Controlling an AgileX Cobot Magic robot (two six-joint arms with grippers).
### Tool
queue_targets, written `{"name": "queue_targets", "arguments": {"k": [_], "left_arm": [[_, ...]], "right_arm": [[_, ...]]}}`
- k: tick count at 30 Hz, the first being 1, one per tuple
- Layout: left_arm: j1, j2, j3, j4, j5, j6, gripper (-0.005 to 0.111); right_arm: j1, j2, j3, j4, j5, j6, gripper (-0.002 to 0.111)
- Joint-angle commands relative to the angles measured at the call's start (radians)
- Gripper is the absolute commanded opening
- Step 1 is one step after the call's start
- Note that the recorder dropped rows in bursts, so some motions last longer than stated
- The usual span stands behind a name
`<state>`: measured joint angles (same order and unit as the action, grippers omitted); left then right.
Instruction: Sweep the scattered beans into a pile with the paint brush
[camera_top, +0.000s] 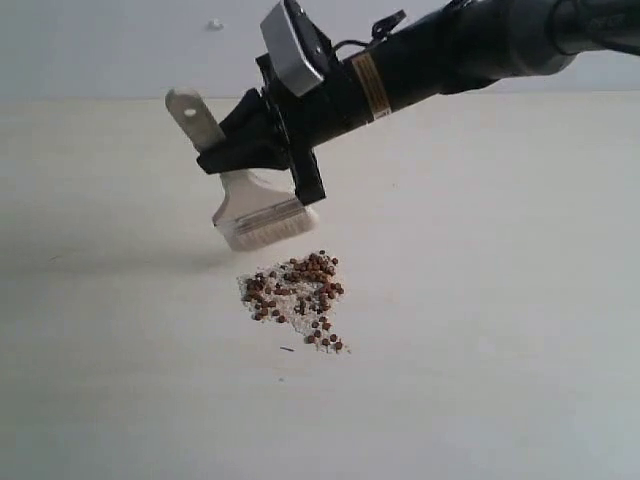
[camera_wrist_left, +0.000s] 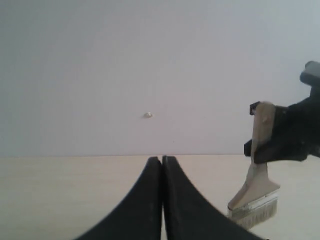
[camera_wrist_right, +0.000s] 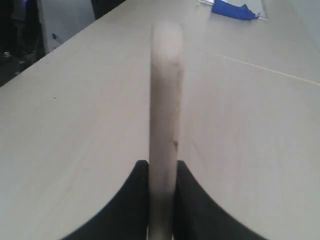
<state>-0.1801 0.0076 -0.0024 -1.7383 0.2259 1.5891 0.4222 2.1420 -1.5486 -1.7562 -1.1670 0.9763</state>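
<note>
The beans, tiny and reddish-brown, lie gathered in a pile with whitish grains at the middle of the table. The paint brush hangs tilted just behind the pile, its off-white bristles a little above the table. My right gripper is shut on its pale wooden handle, which stands between the two black fingers. The brush also shows in the left wrist view. My left gripper is shut with nothing in it, high over the table and apart from the pile.
The pale table stretches wide around the pile. A blue object lies on a white sheet at the far end in the right wrist view. A small knob marks the wall behind.
</note>
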Motion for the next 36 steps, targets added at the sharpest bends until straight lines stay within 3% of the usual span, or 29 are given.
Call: {"name": "queue_targets", "arguments": {"k": [1,6,11,15,19,22,26,31,36], "left_arm": [[-0.008,0.005,0.002,-0.006,0.007,0.004,0.0],[-0.008,0.005,0.002,-0.006,0.007,0.004,0.0],[-0.008,0.005,0.002,-0.006,0.007,0.004,0.0],[-0.008,0.005,0.002,-0.006,0.007,0.004,0.0],[-0.008,0.005,0.002,-0.006,0.007,0.004,0.0],[-0.008,0.005,0.002,-0.006,0.007,0.004,0.0],[-0.008,0.005,0.002,-0.006,0.007,0.004,0.0],[-0.008,0.005,0.002,-0.006,0.007,0.004,0.0],[-0.008,0.005,0.002,-0.006,0.007,0.004,0.0]], "right_arm": [[-0.007,-0.131,-0.003,0.012,0.124,0.22,0.0],[0.003,-0.341,0.149,0.012,0.284,0.446,0.0],[0.024,-0.52,0.359,0.012,0.597,0.589,0.0],[0.109,-0.649,0.502,0.038,0.889,0.733,0.0],[0.263,-0.688,0.593,0.203,1.182,0.726,0.0],[0.395,-0.657,0.602,0.213,1.352,0.776,0.0],[0.53,-0.577,0.593,0.012,1.571,1.149,0.0],[0.676,-0.472,0.544,0.019,1.886,1.149,0.0],[0.742,-0.365,0.48,0.012,1.964,1.149,0.0]]}}
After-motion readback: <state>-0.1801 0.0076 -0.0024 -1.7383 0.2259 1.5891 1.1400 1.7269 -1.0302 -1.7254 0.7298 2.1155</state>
